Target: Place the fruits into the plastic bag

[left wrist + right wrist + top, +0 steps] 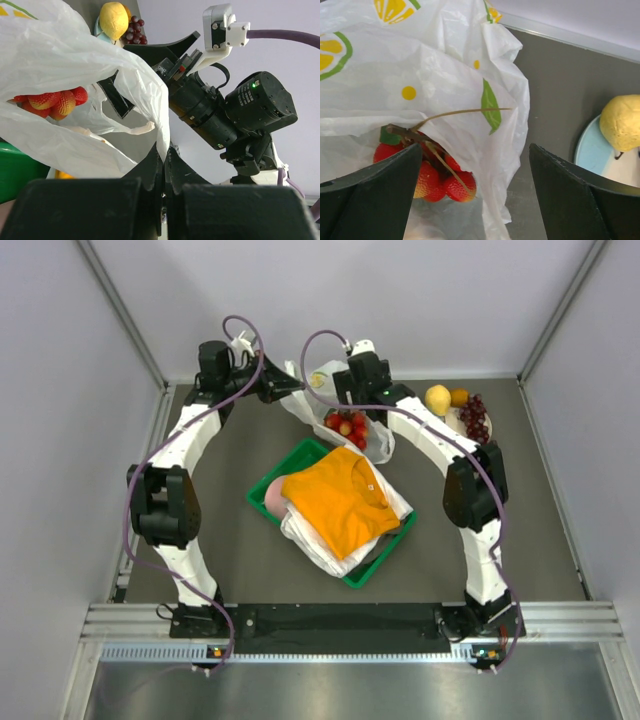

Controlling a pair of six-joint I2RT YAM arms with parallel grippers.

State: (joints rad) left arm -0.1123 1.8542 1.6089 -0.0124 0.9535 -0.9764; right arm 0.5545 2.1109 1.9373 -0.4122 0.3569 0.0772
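The white plastic bag (378,443) with citrus prints lies open at the back middle of the table. My left gripper (293,390) is shut on the bag's edge (161,117) and holds it up. A bunch of red lychees (347,425) sits inside the bag, also seen in the left wrist view (52,102) and the right wrist view (442,180). My right gripper (475,150) is open and empty just above the bag's mouth (345,408). The yellow pear (437,398), the orange (459,396) and the purple grapes (474,418) lie on the pale plate (592,150) to the right.
A green tray (262,492) in the table's middle holds folded orange (340,498) and white clothes and a pink item (274,498). Grey walls stand close on both sides and behind.
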